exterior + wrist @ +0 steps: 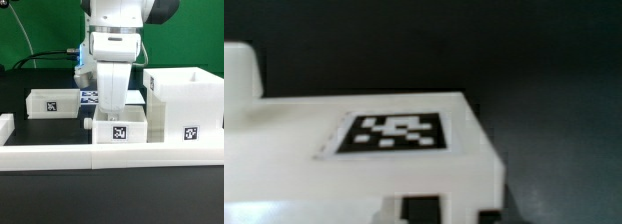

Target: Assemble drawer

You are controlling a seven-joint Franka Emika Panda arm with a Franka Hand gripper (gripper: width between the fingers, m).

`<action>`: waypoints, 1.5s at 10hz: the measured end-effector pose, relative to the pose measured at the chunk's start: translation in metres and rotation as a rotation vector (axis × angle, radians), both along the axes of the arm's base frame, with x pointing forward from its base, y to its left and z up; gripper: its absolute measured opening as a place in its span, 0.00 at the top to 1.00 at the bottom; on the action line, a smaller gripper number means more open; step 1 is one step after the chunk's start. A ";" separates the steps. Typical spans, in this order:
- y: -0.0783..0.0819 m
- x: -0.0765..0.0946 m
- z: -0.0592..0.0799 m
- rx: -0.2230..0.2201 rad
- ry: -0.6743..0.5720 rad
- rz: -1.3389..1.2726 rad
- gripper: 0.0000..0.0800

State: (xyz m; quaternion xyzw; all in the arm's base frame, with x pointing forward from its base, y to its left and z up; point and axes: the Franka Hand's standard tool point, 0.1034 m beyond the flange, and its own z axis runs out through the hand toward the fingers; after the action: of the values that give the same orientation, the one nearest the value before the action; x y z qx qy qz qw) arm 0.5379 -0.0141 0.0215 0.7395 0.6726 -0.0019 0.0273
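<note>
My gripper (112,106) is lowered straight onto a small white open-top drawer box (120,130) with a tag on its front, which rests against the front border block. In the wrist view the box (331,170) fills the lower left of the frame with its tag (397,133). Two dark fingertips (420,206) stand close together with a thin white wall between them, so the gripper looks shut on the box. The tall white housing (185,100) stands just to the exterior view's right of the box. A second small tagged box (55,101) lies at the exterior view's left.
A long low white border block (60,155) runs along the front, with a short piece (5,126) at the exterior view's left. The marker board (88,97) lies behind the gripper. A green backdrop and cables are at the back.
</note>
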 end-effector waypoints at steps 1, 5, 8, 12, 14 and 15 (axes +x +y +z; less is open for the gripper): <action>-0.003 0.000 0.000 0.000 0.001 -0.002 0.95; -0.003 -0.001 -0.001 0.000 0.002 -0.009 0.95; 0.011 0.003 -0.001 0.007 0.013 0.012 0.95; 0.012 0.006 -0.001 0.003 0.017 0.034 0.95; 0.011 0.005 -0.002 0.003 0.018 0.032 0.95; 0.013 0.004 -0.002 -0.001 0.021 0.048 0.95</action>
State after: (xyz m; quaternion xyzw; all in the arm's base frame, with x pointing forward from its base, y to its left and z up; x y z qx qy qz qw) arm 0.5423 -0.0012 0.0191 0.7229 0.6906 -0.0093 0.0210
